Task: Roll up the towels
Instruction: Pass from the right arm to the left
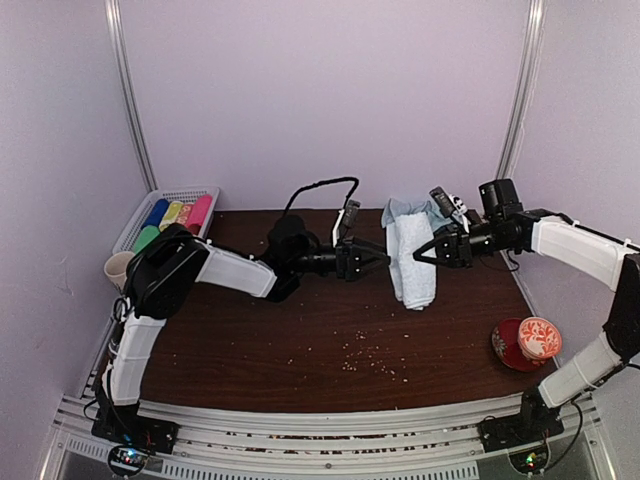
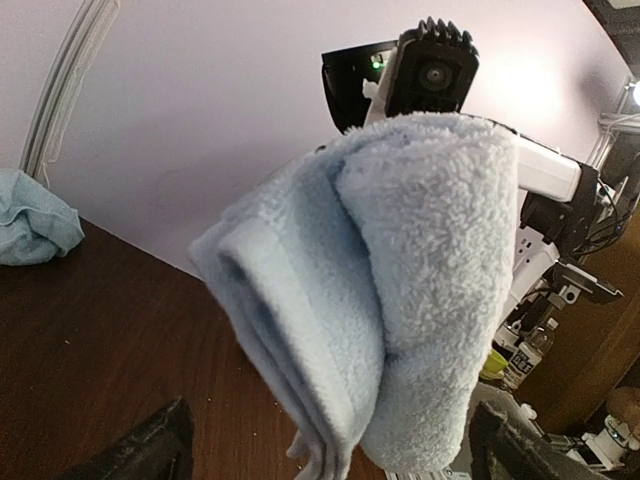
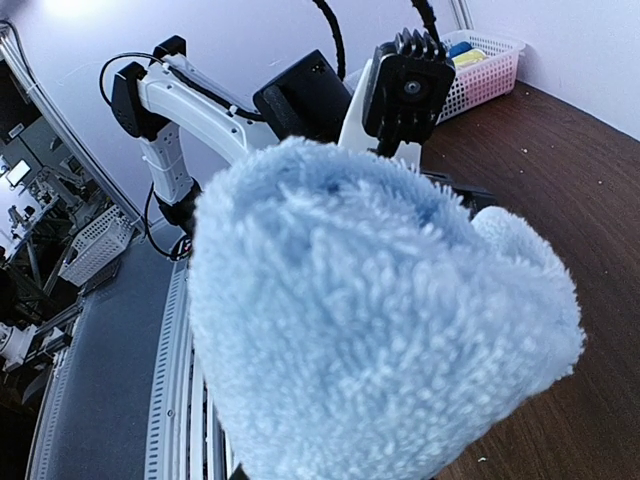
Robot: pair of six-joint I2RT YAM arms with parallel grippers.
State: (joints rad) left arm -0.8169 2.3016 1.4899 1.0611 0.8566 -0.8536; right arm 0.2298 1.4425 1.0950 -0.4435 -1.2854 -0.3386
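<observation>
The right gripper [image 1: 420, 254] pinches a pale light-blue folded terry-cloth towel [image 1: 413, 265] near its middle, so the cloth hangs just ahead of the left gripper [image 1: 382, 258], whose fingers [image 2: 150, 450] stand spread wide, clear of it. A second pale-blue towel [image 1: 404, 211] lies crumpled on the dark wooden table [image 1: 300, 340] behind. The white plastic basket [image 1: 183, 191] in the far left corner holds bright cloth rolls [image 1: 177, 214] — blue, yellow, pink and green.

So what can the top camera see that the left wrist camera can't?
Only the top view shows the basket of coloured rolls, the cup, the red dish and crumbs. Only the left wrist view shows the folds of the hanging towel up close. Both show that towel, the right gripper holding it, and the crumpled towel.
</observation>
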